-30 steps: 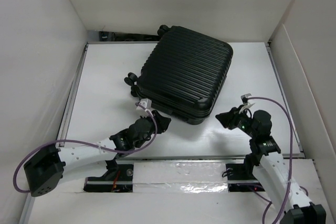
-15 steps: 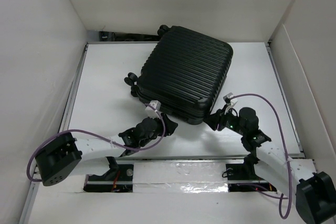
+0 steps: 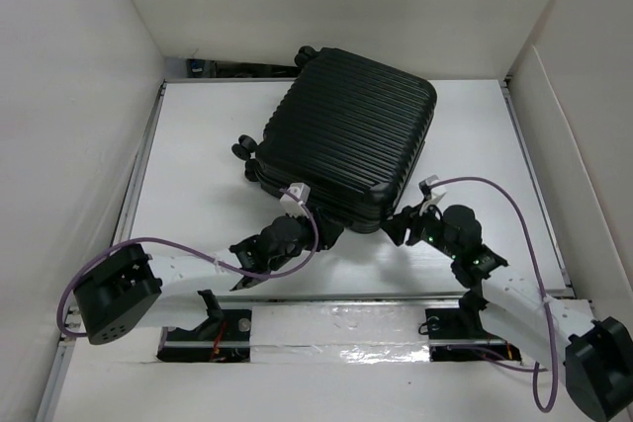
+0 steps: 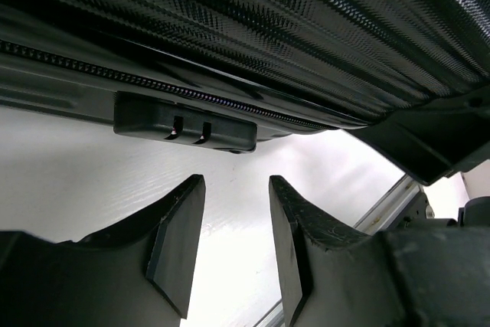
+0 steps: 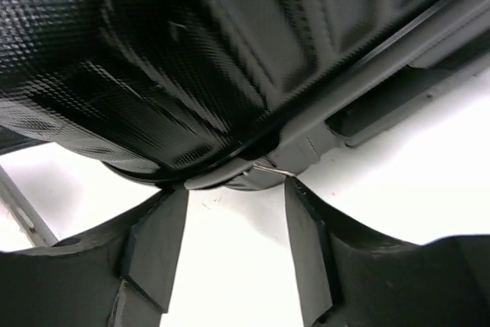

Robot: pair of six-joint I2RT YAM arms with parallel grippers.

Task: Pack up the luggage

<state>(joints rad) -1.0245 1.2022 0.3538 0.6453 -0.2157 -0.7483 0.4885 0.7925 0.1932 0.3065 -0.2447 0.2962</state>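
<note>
The left gripper (image 4: 235, 185) and right gripper (image 5: 235, 189) are parted and empty beside the shut luggage (image 3: 351, 135), so packing seems not yet begun.

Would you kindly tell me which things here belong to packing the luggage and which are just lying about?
Part of the job: the closed black suitcase; the left gripper, open at its near edge; the right gripper, open at its near corner.
Just there: the white table; the purple cables on the arms.
</note>
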